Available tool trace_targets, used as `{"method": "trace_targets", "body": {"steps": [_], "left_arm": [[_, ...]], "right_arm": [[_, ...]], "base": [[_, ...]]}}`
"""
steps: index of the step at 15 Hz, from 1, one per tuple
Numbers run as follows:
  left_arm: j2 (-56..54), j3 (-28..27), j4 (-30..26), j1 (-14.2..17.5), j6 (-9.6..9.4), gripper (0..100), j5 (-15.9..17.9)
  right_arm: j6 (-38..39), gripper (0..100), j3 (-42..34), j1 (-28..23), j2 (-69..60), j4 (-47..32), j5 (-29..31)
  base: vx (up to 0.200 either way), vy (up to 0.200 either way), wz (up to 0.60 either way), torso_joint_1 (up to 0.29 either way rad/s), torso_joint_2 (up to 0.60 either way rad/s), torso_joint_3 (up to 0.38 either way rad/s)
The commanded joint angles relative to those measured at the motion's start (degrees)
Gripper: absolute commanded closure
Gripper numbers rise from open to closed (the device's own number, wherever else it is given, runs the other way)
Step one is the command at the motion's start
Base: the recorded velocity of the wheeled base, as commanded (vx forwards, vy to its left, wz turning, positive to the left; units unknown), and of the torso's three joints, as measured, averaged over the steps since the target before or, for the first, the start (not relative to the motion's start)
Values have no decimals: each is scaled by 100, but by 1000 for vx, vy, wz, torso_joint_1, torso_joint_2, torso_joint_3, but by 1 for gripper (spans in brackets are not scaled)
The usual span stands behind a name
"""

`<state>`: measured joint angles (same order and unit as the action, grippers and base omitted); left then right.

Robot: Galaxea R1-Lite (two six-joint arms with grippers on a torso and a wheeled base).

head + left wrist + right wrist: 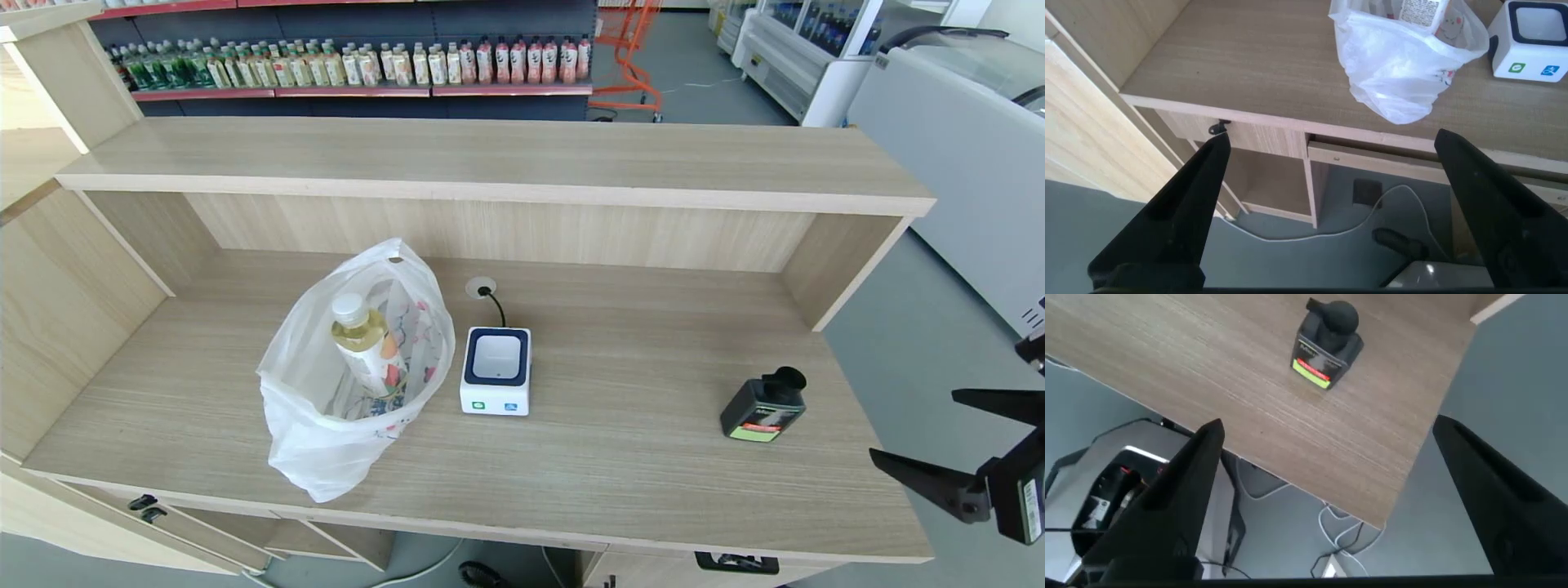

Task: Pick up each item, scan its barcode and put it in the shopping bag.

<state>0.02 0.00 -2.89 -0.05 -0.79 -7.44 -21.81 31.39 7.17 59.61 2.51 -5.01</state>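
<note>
A squat dark bottle (763,406) with a black cap and a red-and-green label rests on the counter (637,457), well apart from the scanner (495,370) at its 3 o'clock. The shopping bag (326,441) stands at the scanner's 9 o'clock. The right gripper (914,425), at the bottle's 4 o'clock, and the left gripper (1333,137) both gape wide, empty.

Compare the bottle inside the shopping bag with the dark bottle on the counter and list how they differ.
The drink bottle stands inside the shopping bag; the dark bottle sits on the bare counter, not yet bagged. The drink bottle is tall, slim and pale with a white cap; the dark bottle is squat and black with a black cap. Both are capped and labelled.
</note>
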Motion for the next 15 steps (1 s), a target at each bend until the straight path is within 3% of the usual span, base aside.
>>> {"method": "trace_targets", "body": {"steps": [1,3,6,12,15], "left_arm": [[6,0,-1,-4,0,0,-3],[-2,0,-1,-4,0,0,-3],[-2,0,-1,-4,0,0,-3],[-2,0,-1,-4,0,0,-3],[-2,0,-1,-4,0,0,-3]], "right_arm": [[-104,0,104,-14,-283,-304,246],[-157,0,113,-58,-319,-928,993],[-60,0,95,-242,226,-1174,1292],[-157,0,693,-550,2151,-84,1310],[-359,0,790,-559,2564,56,1266]], "base": [[0,0,0,0,0,0],[0,0,0,0,0,0],[0,0,0,0,0,0],[0,0,0,0,0,0],[0,0,0,0,0,0]]}}
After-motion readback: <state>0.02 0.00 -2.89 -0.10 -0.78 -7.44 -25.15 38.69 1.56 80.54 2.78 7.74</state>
